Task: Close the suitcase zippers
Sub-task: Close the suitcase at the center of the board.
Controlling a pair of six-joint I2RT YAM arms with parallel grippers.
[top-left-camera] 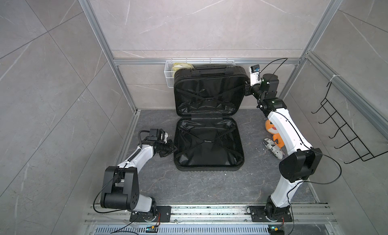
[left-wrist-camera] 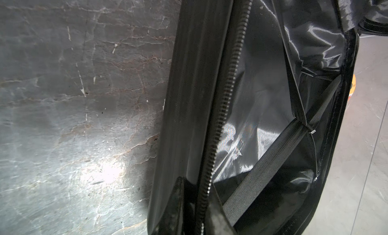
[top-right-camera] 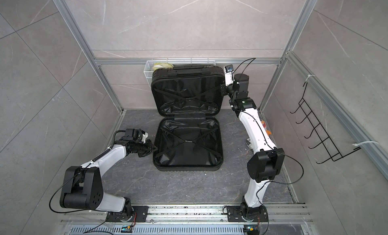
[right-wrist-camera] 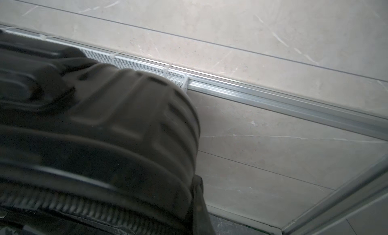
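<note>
On the dark worktop [top-left-camera: 199, 187] the suitcase [top-left-camera: 207, 143] lies open, lid upright at back, w/ left pincer [top-left-camera: 174, 149] clamped on the base rim's zippers [left-wrist-camera: 226, 93] & right pincer [top-left-camera: 246, 89] nipped shut on lid edge: I'd pin base, swing lid down slow, keep tracks aligned.

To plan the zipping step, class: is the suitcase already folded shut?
No, the suitcase lies open, its far half raised upright and the insides of both halves showing.

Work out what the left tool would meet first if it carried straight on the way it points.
The left tool points across the open suitcase, shut on its zipper track. Going on, it would probably meet the black lining first.
</note>
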